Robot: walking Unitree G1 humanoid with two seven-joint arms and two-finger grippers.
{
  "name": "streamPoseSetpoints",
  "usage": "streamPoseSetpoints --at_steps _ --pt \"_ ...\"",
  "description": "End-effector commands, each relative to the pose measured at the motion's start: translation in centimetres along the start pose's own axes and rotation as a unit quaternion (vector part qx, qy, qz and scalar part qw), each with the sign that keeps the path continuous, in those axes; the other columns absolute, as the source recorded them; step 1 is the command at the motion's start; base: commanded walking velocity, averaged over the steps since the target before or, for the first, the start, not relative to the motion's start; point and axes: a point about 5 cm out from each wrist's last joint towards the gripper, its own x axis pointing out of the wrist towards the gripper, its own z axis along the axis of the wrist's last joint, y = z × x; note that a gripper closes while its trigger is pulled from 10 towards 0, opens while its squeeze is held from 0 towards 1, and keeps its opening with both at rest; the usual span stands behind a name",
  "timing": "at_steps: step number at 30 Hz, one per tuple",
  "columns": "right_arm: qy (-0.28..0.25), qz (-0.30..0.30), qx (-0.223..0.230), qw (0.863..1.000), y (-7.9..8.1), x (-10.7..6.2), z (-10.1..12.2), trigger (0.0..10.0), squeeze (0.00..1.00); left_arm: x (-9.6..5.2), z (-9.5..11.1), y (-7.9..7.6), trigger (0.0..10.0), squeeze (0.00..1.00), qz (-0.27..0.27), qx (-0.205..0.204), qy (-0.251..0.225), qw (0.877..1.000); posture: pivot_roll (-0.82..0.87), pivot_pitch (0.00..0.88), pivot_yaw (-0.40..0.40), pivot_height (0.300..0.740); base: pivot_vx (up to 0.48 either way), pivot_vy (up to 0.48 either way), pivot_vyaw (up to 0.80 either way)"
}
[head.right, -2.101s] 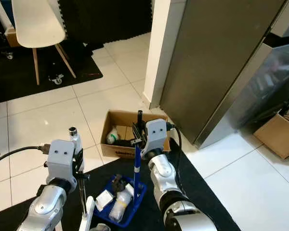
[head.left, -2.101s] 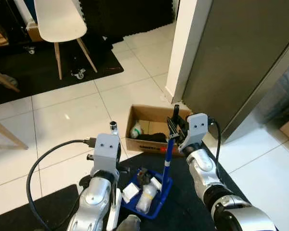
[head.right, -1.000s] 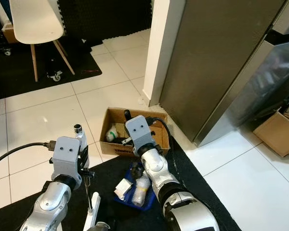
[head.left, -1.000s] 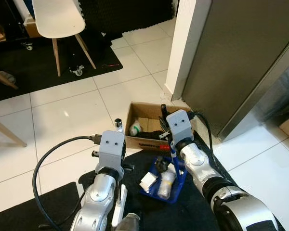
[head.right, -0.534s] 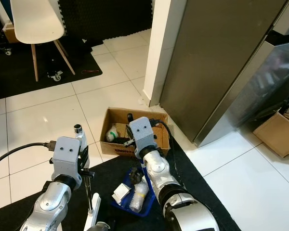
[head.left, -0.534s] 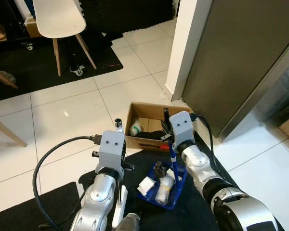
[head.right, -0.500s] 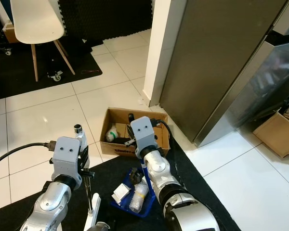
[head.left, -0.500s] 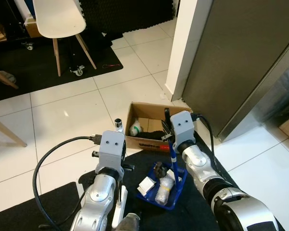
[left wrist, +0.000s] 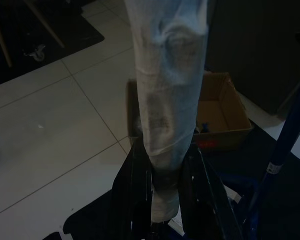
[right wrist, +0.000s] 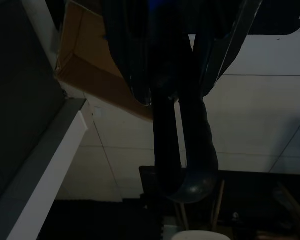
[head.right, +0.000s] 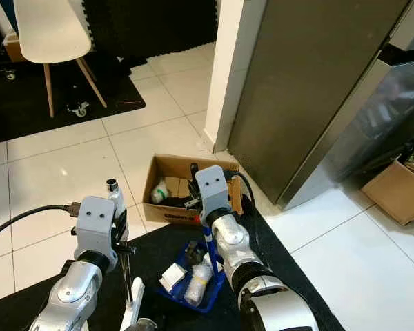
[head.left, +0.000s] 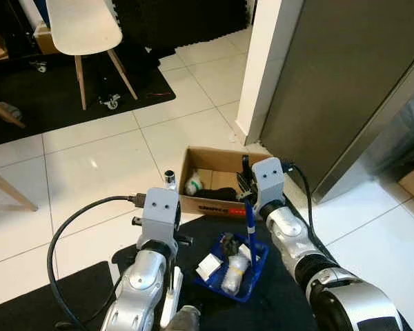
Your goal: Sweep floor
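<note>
Right gripper (head.left: 248,189) clasps the blue dustpan (head.left: 236,265) handle, apparently; left gripper (left wrist: 162,165) pinches a pale broom handle (left wrist: 167,100).

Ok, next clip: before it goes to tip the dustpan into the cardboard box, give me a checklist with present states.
1. Right gripper holding the blue handle: ok, fingers closed around it in the right wrist view.
2. Blue dustpan loaded: ok, white scraps and a clear plastic piece lie in it.
3. Dustpan near the cardboard box: ok, it shows against the black mat just in front of the box.
4. Box has room: ok, partly filled, with bare bottom showing.
5. Left gripper holding the pale broom handle: ok.
6. Dustpan lifted off the mat: cannot tell.
</note>
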Motion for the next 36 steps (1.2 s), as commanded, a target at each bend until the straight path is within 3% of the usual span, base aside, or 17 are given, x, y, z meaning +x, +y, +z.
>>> streamPoseSetpoints --at_steps 1,2,8,13,14,15,18,19,20,26,28,36 --pt "0.031 -0.014 0.018 0.999 -0.2 -0.4 -1.1 10.0 0.05 -0.2 -0.1 -0.4 10.0 0.0 -0.001 -0.007 -0.001 1.0 0.25 0.207 -0.061 0.74 0.0 0.0 0.0" --pt "0.039 -0.021 0.013 0.999 -0.4 -0.5 -1.3 10.0 0.0 -0.2 -0.1 -0.4 10.0 0.0 -0.001 -0.007 -0.001 1.0 0.25 0.207 -0.061 0.74 0.0 0.0 0.0" --pt "0.072 -0.055 -0.005 0.996 -1.9 -1.0 -2.0 10.0 0.0 -0.1 -0.1 -0.3 10.0 0.0 -0.001 -0.006 0.0 1.0 0.25 0.207 -0.057 0.74 0.0 0.0 0.0" --pt "0.067 -0.063 0.01 0.996 -2.3 -1.0 -1.9 10.0 0.0 -0.1 -0.1 -0.4 10.0 0.0 -0.003 -0.006 0.0 1.0 0.25 0.207 -0.053 0.74 0.0 0.0 0.0" --pt "0.066 -0.065 0.012 0.996 -2.4 -1.0 -1.8 10.0 0.79 -0.1 0.0 -0.4 10.0 0.0 -0.004 -0.006 -0.001 1.0 0.25 0.206 -0.052 0.74 0.0 0.0 0.0" --pt "0.063 -0.069 0.01 0.996 -2.4 -0.9 -1.7 10.0 1.0 0.0 0.0 -0.4 10.0 0.0 -0.004 -0.006 -0.001 1.0 0.25 0.206 -0.05 0.74 0.0 0.0 0.0" --pt "0.059 -0.07 0.003 0.996 -2.4 -0.9 -1.6 10.0 1.0 0.0 0.0 -0.4 10.0 0.0 -0.004 -0.006 -0.001 1.0 0.25 0.206 -0.05 0.74 0.0 0.0 0.0" --pt "0.059 -0.069 0.002 0.996 -2.3 -0.9 -1.6 10.0 0.16 0.0 0.0 -0.4 10.0 0.0 -0.004 -0.005 -0.001 1.0 0.25 0.205 -0.05 0.74 0.0 0.0 0.0" --pt "0.06 -0.068 0.001 0.996 -2.3 -0.9 -1.6 10.0 0.0 0.0 0.0 -0.4 10.0 0.0 -0.004 -0.005 -0.001 1.0 0.25 0.205 -0.05 0.74 0.0 0.0 0.0" --pt "0.066 -0.072 -0.013 0.995 -2.5 -0.9 -1.6 10.0 0.0 0.0 0.0 -0.4 10.0 0.0 -0.004 -0.006 -0.001 1.0 0.25 0.203 -0.051 0.74 0.0 0.0 0.0" --pt "0.077 -0.086 -0.047 0.992 -3.0 -1.0 -1.7 10.0 0.0 0.0 0.0 -0.4 10.0 0.0 -0.004 -0.006 -0.001 1.0 0.25 0.203 -0.051 0.74 0.0 0.0 0.0" --pt "0.094 -0.137 -0.107 0.98 -5.3 -1.8 -1.9 10.0 0.0 0.0 -0.1 -0.4 10.0 0.0 -0.005 -0.007 -0.001 1.0 0.24 0.198 -0.051 0.74 0.0 0.0 0.0"
